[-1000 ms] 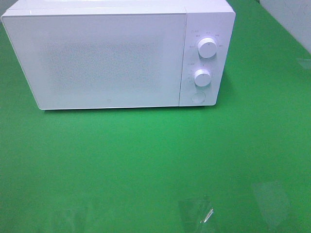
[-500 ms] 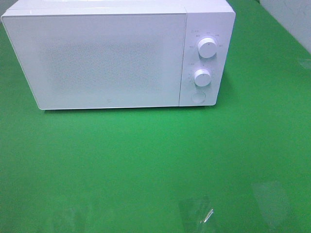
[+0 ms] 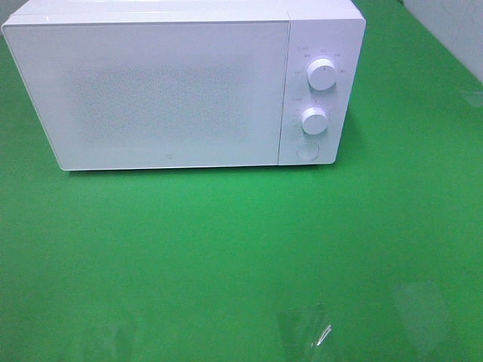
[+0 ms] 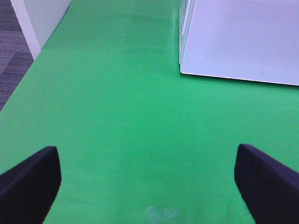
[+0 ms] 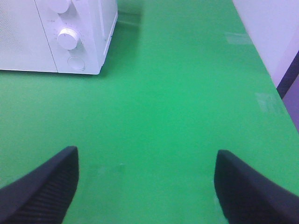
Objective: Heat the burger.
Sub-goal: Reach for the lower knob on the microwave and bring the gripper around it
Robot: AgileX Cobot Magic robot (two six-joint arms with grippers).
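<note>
nothing has changed for you to act on. over the last second the microwave (image 3: 173, 83) has not shifted, its door (image 3: 151, 94) is shut as before, and neither arm has come into the high view. i read that as a pause: the heating is either not yet begun or waiting on your first move.

the burger shows in none of the three views. it is not on the visible green, and the white perforated door is too opaque to tell whether it lies inside, so don't assume either way.

your left gripper (image 4: 149, 182) has its fingers (image 4: 30, 182) spread wide with only bare surface between them, and the microwave's door-side corner lies ahead of it. your right gripper (image 5: 147, 186) is spread wide too and holds nothing, with the control panel ahead.

in the high view the microwave sits at 11 o'clock on the green surface (image 3: 241, 241). at its 3 o'clock end the panel carries the upper dial (image 3: 322, 74), the lower dial (image 3: 315, 120) and a round button (image 3: 306, 151). two clear glossy patches (image 3: 306, 335) lie on the green at 6 and 5 o'clock, well apart from the microwave. a pale wall (image 3: 453, 30) shows at 2 o'clock, and grey carpet (image 4: 14, 51) lies beyond the left gripper's side of the table.
</note>
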